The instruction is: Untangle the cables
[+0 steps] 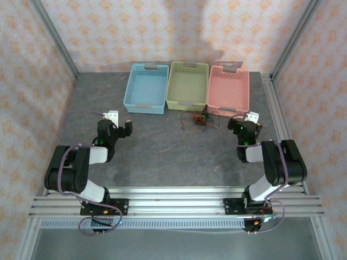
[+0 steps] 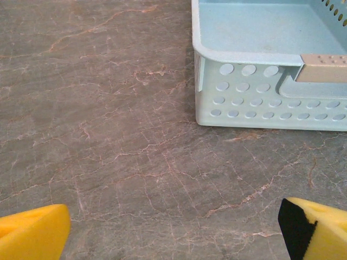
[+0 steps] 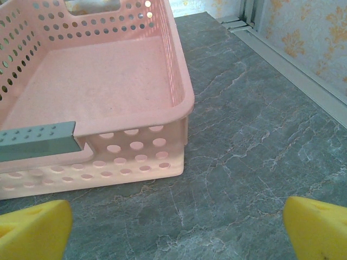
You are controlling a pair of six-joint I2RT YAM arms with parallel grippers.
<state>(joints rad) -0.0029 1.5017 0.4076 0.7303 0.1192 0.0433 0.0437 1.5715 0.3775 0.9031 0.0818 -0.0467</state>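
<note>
Left gripper [image 2: 173, 233] and right gripper [image 3: 174, 230] agape; knotted cables [image 1: 196, 118] just before green basket [image 1: 186, 104].

1. Three baskets stand side by side in a row at the far part of the table [image 1: 162, 157]: left basket [image 1: 143, 110], middle basket [image 1: 187, 104], right basket [image 1: 227, 110].
2. The cables [image 1: 198, 118] lie on the table, just near of the middle basket's right corner.
3. The left gripper [image 1: 119, 119] sits near and left of the left basket.
4. The right gripper [image 1: 244, 120] sits near the right basket's near right corner.

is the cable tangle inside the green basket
No, the cables lie on the table just in front of the green basket.
</note>
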